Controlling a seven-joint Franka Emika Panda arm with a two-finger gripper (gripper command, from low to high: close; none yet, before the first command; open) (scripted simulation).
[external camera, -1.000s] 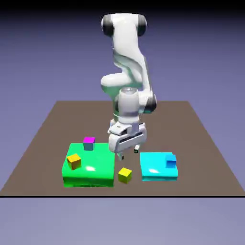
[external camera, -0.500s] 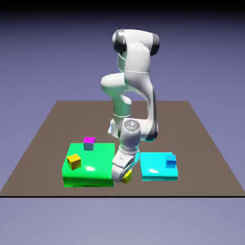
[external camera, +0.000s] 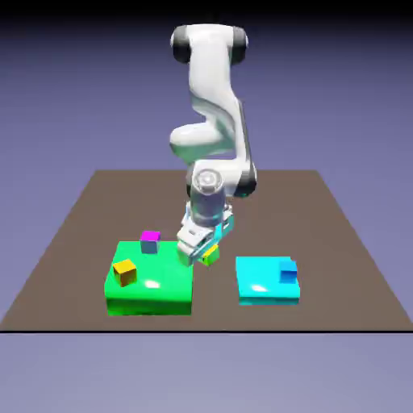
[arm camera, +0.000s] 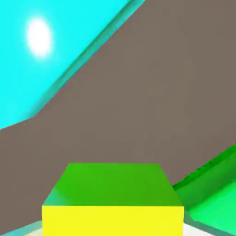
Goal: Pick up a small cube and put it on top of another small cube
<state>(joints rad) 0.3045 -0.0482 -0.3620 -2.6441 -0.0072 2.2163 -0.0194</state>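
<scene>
White two-finger gripper [external camera: 202,256] clamped on the tiny cube with a yellow top and lime-green sides [external camera: 210,256], cube raised clear of the brown table [external camera: 339,242], flat green slab [external camera: 153,290] just below-left of the gripper, cyan slab [external camera: 262,284] to its lower right, magenta-topped cube [external camera: 150,241] to its left.

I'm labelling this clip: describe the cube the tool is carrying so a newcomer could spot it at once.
Follow the white arm down to its tool, above the table's brown gap between the green slab and the cyan slab. The small cube is pinched there, off the surface. Its yellow and lime-green faces and lifted position set it apart from the orange-sided cube resting on the green slab.
</scene>
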